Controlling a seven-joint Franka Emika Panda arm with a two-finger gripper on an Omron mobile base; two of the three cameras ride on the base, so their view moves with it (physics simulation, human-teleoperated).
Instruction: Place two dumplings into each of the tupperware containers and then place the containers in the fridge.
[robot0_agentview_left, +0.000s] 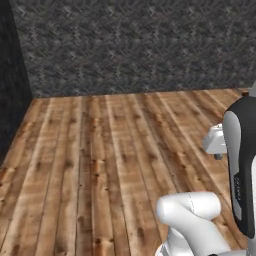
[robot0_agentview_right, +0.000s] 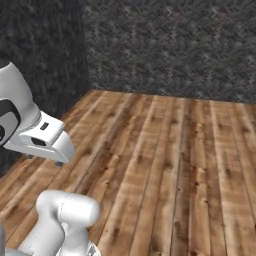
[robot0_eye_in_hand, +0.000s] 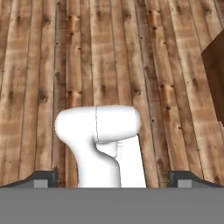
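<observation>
Wood floor, brown cabinet corner hand-side

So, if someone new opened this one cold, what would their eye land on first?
Probably the wooden plank floor, which spreads across both base views up to the dark, rough-textured walls that meet in a corner. Next, the robot's white arm, with its gripper open and empty, fingertips set wide apart above the planks. A dark brown wooden edge pokes in at the right of the hand view; what it belongs to can't be told.
</observation>
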